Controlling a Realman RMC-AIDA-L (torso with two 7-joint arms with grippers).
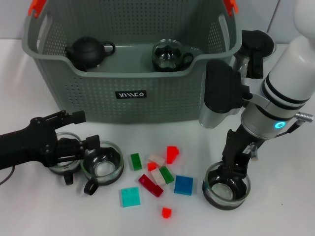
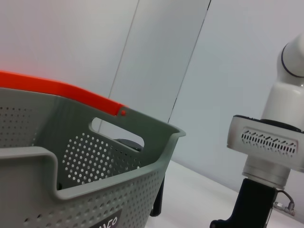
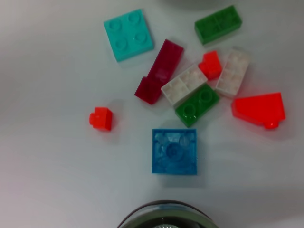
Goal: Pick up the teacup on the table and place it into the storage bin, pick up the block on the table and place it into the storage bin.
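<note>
The grey-green storage bin (image 1: 98, 93) stands at the back of the table; its perforated wall (image 2: 95, 190) shows in the lower left of the left wrist view. A glass teacup (image 1: 226, 189) sits at the front right with my right gripper (image 1: 232, 169) reaching down onto its rim, and that rim (image 3: 164, 216) shows in the right wrist view. Two more glass teacups (image 1: 103, 166) (image 1: 65, 164) sit at the front left. My left gripper (image 1: 84, 130) is raised beside them, open. Loose blocks lie between, among them a blue block (image 1: 183, 185) (image 3: 174, 151) and a teal block (image 1: 130, 196) (image 3: 128, 34).
Inside the bin sit a black teapot (image 1: 86, 51) and a dark glass pot (image 1: 170, 55). Orange-red handle clips (image 1: 35, 7) top the bin's ends. Green (image 1: 136, 161), red (image 1: 172, 154), white (image 1: 157, 160) and dark red (image 1: 150, 185) blocks crowd the middle front.
</note>
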